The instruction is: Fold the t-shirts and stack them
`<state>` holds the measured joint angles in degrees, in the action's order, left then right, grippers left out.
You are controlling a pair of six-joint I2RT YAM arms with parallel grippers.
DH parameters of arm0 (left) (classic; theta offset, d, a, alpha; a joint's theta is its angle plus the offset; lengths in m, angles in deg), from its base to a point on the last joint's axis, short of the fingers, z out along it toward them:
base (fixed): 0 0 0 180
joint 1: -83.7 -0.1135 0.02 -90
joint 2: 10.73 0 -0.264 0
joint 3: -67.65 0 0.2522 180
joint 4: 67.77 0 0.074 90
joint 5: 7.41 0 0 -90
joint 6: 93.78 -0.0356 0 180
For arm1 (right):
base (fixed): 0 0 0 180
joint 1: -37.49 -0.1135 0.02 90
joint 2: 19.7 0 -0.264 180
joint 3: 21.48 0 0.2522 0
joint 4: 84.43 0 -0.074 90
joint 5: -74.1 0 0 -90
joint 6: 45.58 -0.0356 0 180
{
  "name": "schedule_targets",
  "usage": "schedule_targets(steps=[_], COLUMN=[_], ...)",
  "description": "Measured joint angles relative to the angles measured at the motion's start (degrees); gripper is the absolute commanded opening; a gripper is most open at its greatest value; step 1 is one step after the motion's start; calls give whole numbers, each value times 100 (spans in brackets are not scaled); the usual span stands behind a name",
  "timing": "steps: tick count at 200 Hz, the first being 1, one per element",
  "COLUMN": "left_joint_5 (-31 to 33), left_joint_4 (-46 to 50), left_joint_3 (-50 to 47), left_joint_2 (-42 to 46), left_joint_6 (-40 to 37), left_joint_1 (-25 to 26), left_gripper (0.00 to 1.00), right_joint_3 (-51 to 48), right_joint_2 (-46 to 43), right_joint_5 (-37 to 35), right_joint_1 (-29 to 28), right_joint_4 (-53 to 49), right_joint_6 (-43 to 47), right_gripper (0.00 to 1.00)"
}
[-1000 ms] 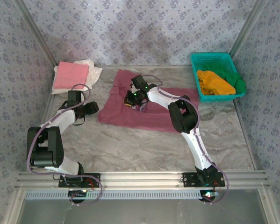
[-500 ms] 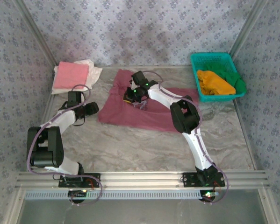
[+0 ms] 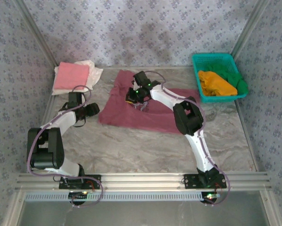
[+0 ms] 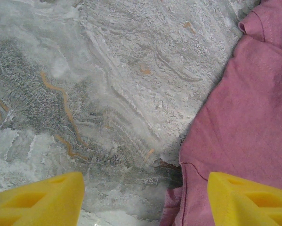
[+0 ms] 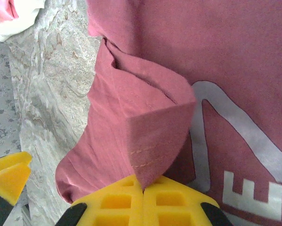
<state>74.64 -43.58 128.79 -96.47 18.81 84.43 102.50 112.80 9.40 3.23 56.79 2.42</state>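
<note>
A maroon t-shirt (image 3: 126,115) lies spread on the marbled tabletop (image 3: 131,146), its white print showing a letter "E" below an angular outline. The right arm stretches over the shirt, its end effector (image 5: 143,190) pinched closed on a raised fold. The left end effector (image 4: 145,202), jaws apart, hovers at the shirt's left edge.

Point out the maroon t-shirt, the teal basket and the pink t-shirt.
maroon t-shirt (image 3: 121,113), top external view, bare near-left cloth.
teal basket (image 3: 212,56), top external view, far rim.
pink t-shirt (image 3: 71,76), top external view, middle of the fold.
</note>
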Motion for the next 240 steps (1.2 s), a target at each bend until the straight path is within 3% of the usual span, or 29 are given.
schedule_targets(steps=[62,117,160,200,240], left_joint_5=[24,-175,-433,-584,-647], left_joint_4=[-2,37,173,413,684], left_joint_3=[-9,140,1355,3091,3768], left_joint_2=[0,-334,-933,-2135,-3082], left_joint_6=[2,-4,-236,-625,-758], left_joint_1=[0,2,170,671,763], left_gripper=[70,73,76,75,73], right_joint_3=[-1102,-1119,-1550,-1545,-1545], right_joint_2=[-955,-761,-748,-748,-748], right_joint_5=[-345,-389,-433,-444,-389], right_joint_1=[7,42,66,168,188], right_joint_4=[315,372,544,629,756], right_joint_6=[50,245,238,243,243], right_gripper=[0,0,0,0,0])
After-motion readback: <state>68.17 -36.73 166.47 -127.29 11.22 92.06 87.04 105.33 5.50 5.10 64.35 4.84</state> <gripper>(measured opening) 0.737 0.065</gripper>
